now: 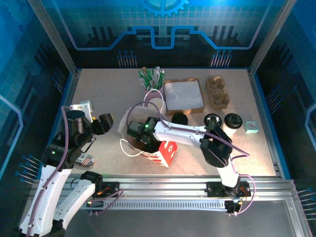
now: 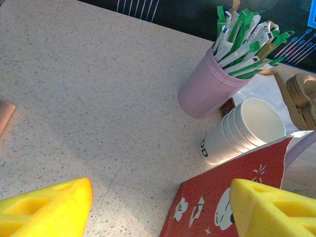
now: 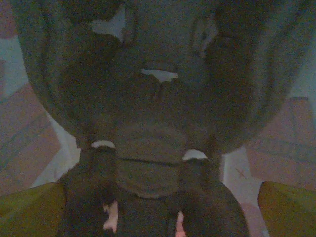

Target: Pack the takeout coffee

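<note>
right gripper [image 3: 160, 210] is down inside the gift bag [image 1: 166, 153]. its yellow pads [image 3: 29, 210] are spread wide to both bottom corners of the right wrist view, nothing pinched. the dark round bulk just under it reads as the takeout coffee [image 3: 148, 148] with its black lid, sitting in the bag. too murky to tell upright from tilted. left gripper [image 2: 158, 210] also spread, well above the table to the left of the bag, clamping nothing.

risks, as a guess:
- bag is thin glossy paper and looks slumped on the table [image 2: 98, 98] rather than standing square, so the tapered cup could tip and roll toward the mouth.
- the press-on lid could pop.
- pulling the right arm out could catch the white cord handle [image 1: 126, 148].
- it could also drag the light bag, since neither pincer grips it.

materials:
- table is speckled and matte.
- pads are soft wedge-shaped yellow foam.
- pink cup of green-white sticks [image 2: 207, 91] is smooth.
- stack of nested white cups [image 2: 242, 131] has rolled rims and sits just beside the bag.
</note>
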Controlling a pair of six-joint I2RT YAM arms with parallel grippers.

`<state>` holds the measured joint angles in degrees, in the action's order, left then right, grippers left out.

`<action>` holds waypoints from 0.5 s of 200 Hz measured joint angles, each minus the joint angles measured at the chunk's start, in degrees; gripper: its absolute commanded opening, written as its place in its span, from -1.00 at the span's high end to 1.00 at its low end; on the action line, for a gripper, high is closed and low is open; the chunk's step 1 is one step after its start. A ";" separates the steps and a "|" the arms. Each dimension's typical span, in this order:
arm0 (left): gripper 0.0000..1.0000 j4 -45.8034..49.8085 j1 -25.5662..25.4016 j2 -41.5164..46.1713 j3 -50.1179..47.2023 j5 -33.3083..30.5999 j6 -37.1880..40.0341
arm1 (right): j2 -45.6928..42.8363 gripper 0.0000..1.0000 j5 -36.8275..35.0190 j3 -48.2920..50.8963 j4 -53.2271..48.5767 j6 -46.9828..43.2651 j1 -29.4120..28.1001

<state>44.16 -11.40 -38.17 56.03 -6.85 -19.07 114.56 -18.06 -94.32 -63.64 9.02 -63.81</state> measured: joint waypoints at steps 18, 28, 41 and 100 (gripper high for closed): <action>-0.49 0.00 0.00 -0.02 0.00 0.02 0.00 | -1.14 -0.99 0.07 -0.87 0.04 -0.02 0.00; -0.49 0.00 0.00 -0.04 0.00 0.02 0.00 | -1.64 -0.99 0.07 -1.29 0.02 -0.02 0.00; -0.49 0.02 0.00 -0.13 0.00 0.04 0.00 | -1.97 -0.99 0.09 -1.73 0.04 -0.02 0.00; -0.50 0.02 0.00 -1.18 0.00 0.28 0.00 | -3.28 -0.99 0.09 -3.76 -0.35 -0.68 0.07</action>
<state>44.18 -11.40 -39.35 56.03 -6.57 -19.07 111.28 -17.98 -98.08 -63.99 8.34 -63.75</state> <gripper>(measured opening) 0.747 0.996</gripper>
